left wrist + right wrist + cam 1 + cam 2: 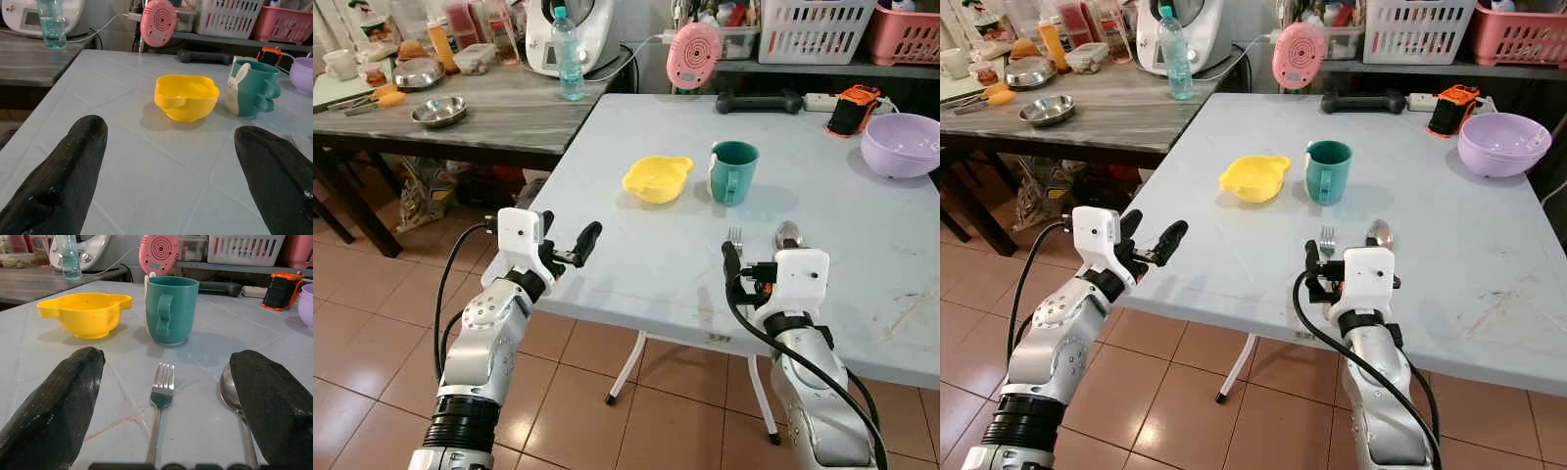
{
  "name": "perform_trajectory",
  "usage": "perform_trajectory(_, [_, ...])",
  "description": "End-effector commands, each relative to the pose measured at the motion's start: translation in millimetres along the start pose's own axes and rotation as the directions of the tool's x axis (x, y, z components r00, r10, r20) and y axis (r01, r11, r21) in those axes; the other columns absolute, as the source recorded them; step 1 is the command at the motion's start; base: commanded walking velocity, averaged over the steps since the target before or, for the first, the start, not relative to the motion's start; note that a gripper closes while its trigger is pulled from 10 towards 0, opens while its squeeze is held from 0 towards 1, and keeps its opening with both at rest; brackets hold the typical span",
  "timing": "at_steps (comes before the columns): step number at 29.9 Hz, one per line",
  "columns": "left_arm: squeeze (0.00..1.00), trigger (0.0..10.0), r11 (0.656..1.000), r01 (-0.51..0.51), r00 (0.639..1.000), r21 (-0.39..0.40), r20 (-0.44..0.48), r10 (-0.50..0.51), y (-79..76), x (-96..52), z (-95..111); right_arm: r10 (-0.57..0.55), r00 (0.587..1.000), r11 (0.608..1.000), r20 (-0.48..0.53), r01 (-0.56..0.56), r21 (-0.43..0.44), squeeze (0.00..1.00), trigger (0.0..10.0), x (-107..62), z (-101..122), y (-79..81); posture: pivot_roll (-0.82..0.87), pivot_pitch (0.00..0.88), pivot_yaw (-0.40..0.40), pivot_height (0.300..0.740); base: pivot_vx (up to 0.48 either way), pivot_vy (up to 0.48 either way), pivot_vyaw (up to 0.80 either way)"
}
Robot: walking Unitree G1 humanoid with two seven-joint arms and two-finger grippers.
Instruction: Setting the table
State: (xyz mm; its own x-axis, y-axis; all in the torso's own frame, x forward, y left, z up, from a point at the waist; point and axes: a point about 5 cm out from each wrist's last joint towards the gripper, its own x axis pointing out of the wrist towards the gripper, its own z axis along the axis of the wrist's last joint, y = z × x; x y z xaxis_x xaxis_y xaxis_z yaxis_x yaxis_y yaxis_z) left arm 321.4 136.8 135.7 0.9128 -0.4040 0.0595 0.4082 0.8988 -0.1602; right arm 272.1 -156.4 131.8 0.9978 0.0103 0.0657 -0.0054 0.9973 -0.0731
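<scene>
On the pale grey table (636, 274) a yellow bowl (657, 178) and a teal mug (733, 171) stand side by side near the middle. A fork (160, 399) and a spoon (232, 391) lie parallel in front of the mug, near the table's front edge. My right gripper (168, 355) is open low over the front edge, with the fork between its fingers and the spoon partly under one finger. My left gripper (570, 228) is open at the table's left front corner, pointing toward the bowl with nothing in it.
A purple bowl (901, 144) sits at the far right, with an orange-black device (853, 108), a black bar (759, 101) and a pink round device (694, 55) along the back. A dark wooden table (509, 122) to the left holds a water bottle (570, 55) and a steel bowl (438, 112).
</scene>
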Motion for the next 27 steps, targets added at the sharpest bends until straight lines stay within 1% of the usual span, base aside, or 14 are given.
perform_trajectory(1, [0.0,10.0,1.0,-0.011,1.0,0.0,0.003,0.011,3.5,-2.3,-0.7,0.016,1.0,1.0,0.007,-0.016,0.005,1.0,10.0,-0.1,3.5,3.4,-0.06,0.018,0.091,0.74,0.244,0.0,0.0])
perform_trajectory(14, [0.0,10.0,1.0,0.004,1.0,-0.003,-0.005,-0.004,1.9,-2.2,-2.0,0.019,1.0,1.0,0.007,-0.019,0.0,1.0,10.0,1.1,4.4,6.8,-0.06,0.019,0.097,0.74,0.282,0.0,0.0])
perform_trajectory(27, [0.0,10.0,1.0,0.024,1.0,-0.007,-0.016,-0.024,-1.3,-1.4,-4.5,0.038,0.999,0.999,0.002,-0.038,0.017,1.0,10.0,0.0,3.8,9.6,-0.06,0.019,0.1,0.74,0.312,0.0,0.0])
